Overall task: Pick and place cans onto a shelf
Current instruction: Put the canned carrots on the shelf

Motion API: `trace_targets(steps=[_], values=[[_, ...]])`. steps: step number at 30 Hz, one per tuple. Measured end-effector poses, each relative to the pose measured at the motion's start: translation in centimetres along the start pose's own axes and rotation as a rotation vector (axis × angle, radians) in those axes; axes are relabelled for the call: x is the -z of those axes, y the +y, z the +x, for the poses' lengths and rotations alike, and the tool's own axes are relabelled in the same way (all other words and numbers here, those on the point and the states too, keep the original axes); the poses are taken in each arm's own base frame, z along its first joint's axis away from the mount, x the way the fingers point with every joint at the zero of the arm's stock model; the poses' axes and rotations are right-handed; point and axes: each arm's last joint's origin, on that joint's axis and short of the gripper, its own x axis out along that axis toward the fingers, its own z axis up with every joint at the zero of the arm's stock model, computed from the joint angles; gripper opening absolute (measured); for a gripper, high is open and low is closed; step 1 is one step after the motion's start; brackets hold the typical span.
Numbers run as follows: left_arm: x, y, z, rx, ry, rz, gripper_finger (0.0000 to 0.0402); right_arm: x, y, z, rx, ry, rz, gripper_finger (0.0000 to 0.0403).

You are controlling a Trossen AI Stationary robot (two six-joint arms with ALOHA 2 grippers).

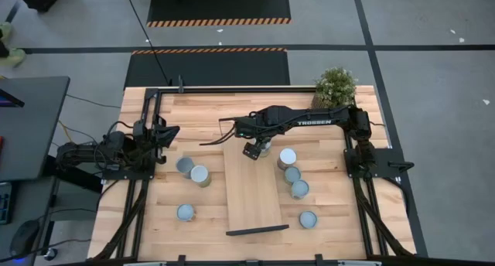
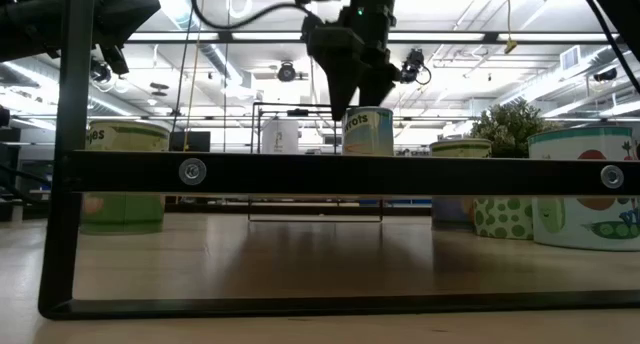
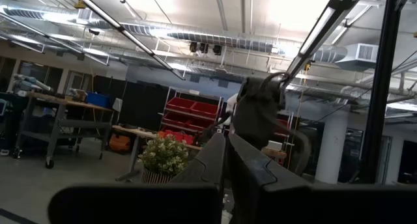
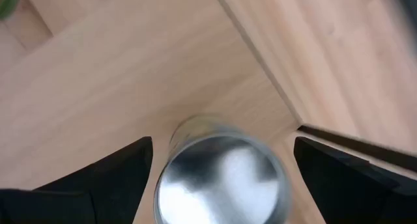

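Observation:
The shelf [image 1: 251,192] lies flat in the middle of the table, with a black frame at its near end [image 1: 257,230]. My right gripper [image 1: 261,148] is open above a can [image 4: 221,178] that stands upright on the shelf near its far end. Its fingers [image 4: 104,178] stand on either side of the can's shiny top without touching it. In the low view the gripper [image 2: 350,109] points down over this can [image 2: 367,131]. Three cans [image 1: 199,175] stand left of the shelf and several [image 1: 291,174] to its right. My left gripper [image 1: 161,134] waits, shut, at the table's left.
A potted plant [image 1: 335,86] stands at the table's far right corner. The nearest can to my right gripper [image 1: 287,158] stands on the shelf near its far end. The shelf's board [image 1: 251,204] is bare wood.

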Motion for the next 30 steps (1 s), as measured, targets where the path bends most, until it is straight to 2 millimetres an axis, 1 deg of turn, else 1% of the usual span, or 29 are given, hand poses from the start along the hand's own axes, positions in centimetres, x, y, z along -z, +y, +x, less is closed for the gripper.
trace_targets(steps=[4,6,9,12,16,24,27,30], values=[[0.0,0.0,0.0,0.0,0.0,0.0,0.0023,-0.1,1.0,-1.4,-0.009,-0.053,-0.058,0.038],[0.0,0.0,0.0,0.0,0.0,0.001,0.0023,-0.1,1.6,-2.3,-0.022,-0.074,-0.125,0.038],[0.0,0.0,0.0,0.0,0.001,0.002,0.0023,0.8,2.9,-3.5,-0.03,-0.067,-0.327,0.0378],[0.0,0.0,0.0,0.0,0.001,0.003,0.0023,1.9,4.0,-3.9,-0.028,-0.035,-0.529,0.0377],[0.0,0.0,0.0,0.0,0.001,0.003,0.0023,2.4,4.5,-4.1,-0.013,-0.034,-0.68,0.0375],[0.0,0.0,0.0,0.0,0.001,0.006,0.0023,2.4,4.3,-3.8,0.054,-0.021,-0.879,0.0375],[0.0,0.0,0.0,0.0,0.001,0.005,0.0023,2.0,4.0,-3.5,0.03,-0.02,-0.878,0.0375],[0.0,0.0,0.0,0.0,0.001,0.006,0.0023,1.5,3.4,-3.2,-0.027,-0.024,-0.815,0.0375]])
